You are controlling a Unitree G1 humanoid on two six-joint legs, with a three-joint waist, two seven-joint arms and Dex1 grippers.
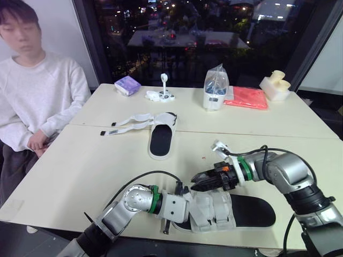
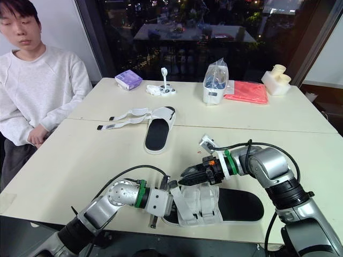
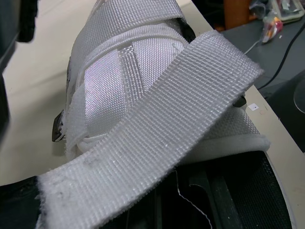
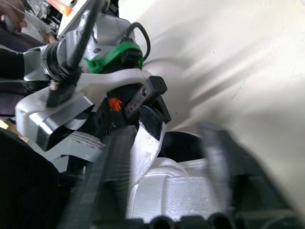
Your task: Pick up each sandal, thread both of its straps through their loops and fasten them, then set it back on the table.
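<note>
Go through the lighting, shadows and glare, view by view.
Eye views: table evenly lit with only faint shadows, dark window dotted with night lights. Left wrist view: strap bright, deep shade beneath it. Right wrist view: table glares pale, foreground dark.

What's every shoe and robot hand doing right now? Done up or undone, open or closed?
Near sandal: flat on the table, straps wrapped over the top, one not fastened.
Loose strap: lifted off the near sandal, pinched at its end.
Far sandal: flat on the table, both straps undone and spread sideways.
Left gripper: shut on the loose strap.
Right gripper: open, above the near sandal's straps.
</note>
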